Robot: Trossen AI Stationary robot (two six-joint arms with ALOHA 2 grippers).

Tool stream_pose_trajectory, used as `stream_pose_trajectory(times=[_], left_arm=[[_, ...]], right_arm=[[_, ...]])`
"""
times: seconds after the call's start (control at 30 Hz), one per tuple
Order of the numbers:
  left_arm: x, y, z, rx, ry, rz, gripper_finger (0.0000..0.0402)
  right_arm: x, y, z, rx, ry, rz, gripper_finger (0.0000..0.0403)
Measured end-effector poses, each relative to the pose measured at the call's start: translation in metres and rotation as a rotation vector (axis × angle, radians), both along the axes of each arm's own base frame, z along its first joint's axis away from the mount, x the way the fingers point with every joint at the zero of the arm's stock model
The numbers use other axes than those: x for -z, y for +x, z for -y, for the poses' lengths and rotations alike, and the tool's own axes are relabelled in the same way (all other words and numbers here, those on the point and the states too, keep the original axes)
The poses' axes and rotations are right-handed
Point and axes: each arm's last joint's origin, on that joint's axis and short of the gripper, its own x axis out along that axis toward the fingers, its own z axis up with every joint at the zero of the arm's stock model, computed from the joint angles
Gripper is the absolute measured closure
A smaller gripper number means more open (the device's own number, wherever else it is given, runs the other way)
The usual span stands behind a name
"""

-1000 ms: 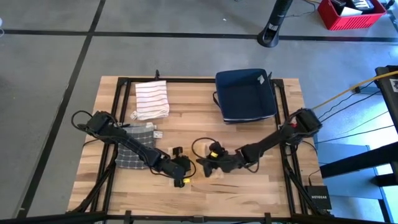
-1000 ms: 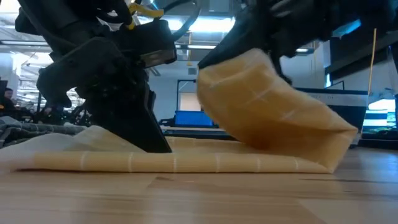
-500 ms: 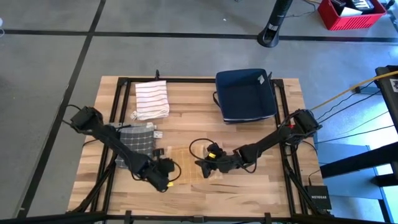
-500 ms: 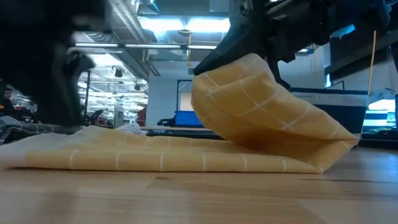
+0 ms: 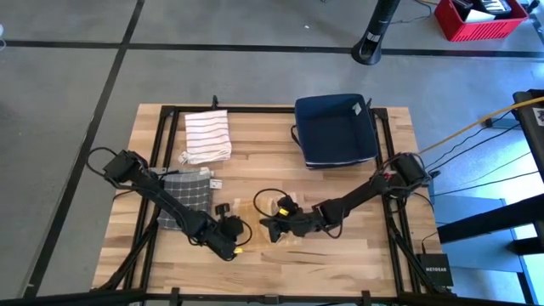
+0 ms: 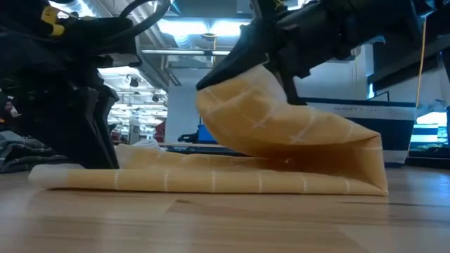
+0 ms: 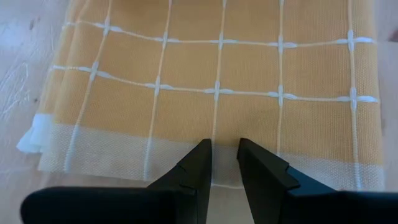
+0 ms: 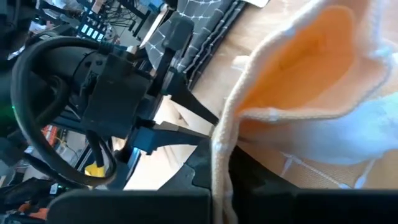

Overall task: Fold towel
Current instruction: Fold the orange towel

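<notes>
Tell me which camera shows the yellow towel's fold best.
The low view: the yellow towel arcs up from the right gripper over its flat layer. The high view mostly hides it under the arms; the left wrist view shows flat cloth, the right wrist view a hem.

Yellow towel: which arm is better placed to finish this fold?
Probably the right. The right gripper is shut on the lifted edge of the yellow towel, already curled over the flat layer. The left gripper rests at the opposite edge, holding nothing.

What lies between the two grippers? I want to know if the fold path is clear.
Only the yellow towel. In the low view it spans the gap: the right gripper lifts one edge over, while the left gripper sits at its far hem.
</notes>
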Motion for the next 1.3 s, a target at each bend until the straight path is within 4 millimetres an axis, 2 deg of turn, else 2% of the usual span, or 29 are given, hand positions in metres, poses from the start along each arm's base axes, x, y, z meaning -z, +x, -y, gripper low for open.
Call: stream_pose_trajectory(times=[0.33, 0.63, 0.77, 0.9, 0.97, 1.03, 1.13, 1.23, 1.3], left_arm=[[0.0, 0.001, 0.001, 0.021, 0.005, 0.01, 0.0326], [-0.005, 0.0, 0.001, 0.03, -0.018, 0.008, 0.0326], [-0.02, -0.002, 0.001, 0.054, -0.065, -0.024, 0.0326], [-0.042, -0.013, 0.002, 0.071, -0.189, -0.166, 0.0326], [-0.054, -0.021, 0.002, 0.074, -0.237, -0.226, 0.0326], [-0.072, -0.024, 0.003, 0.092, -0.274, -0.192, 0.0326], [-0.093, -0.024, 0.003, 0.112, -0.264, -0.041, 0.0326], [-0.107, -0.017, 0.002, 0.108, -0.199, 0.144, 0.0326], [-0.113, -0.012, 0.001, 0.118, -0.158, 0.224, 0.0326]], right_arm=[[0.01, 0.013, -0.004, -0.009, 0.002, -0.014, 0.0374], [0.016, 0.013, -0.003, 0.008, 0.059, -0.039, 0.0246], [0.014, 0.014, -0.004, -0.022, 0.079, -0.03, 0.0205], [0.013, 0.014, -0.006, -0.101, 0.061, -0.036, 0.0189], [0.008, 0.013, -0.006, -0.138, 0.035, -0.027, 0.0188], [-0.001, 0.012, -0.007, -0.199, -0.013, -0.01, 0.0187], [-0.02, 0.01, -0.013, -0.308, -0.063, 0.078, 0.0187], [-0.047, 0.009, -0.025, -0.446, -0.053, 0.305, 0.0187], [-0.056, 0.007, -0.032, -0.512, -0.082, 0.403, 0.0187]])
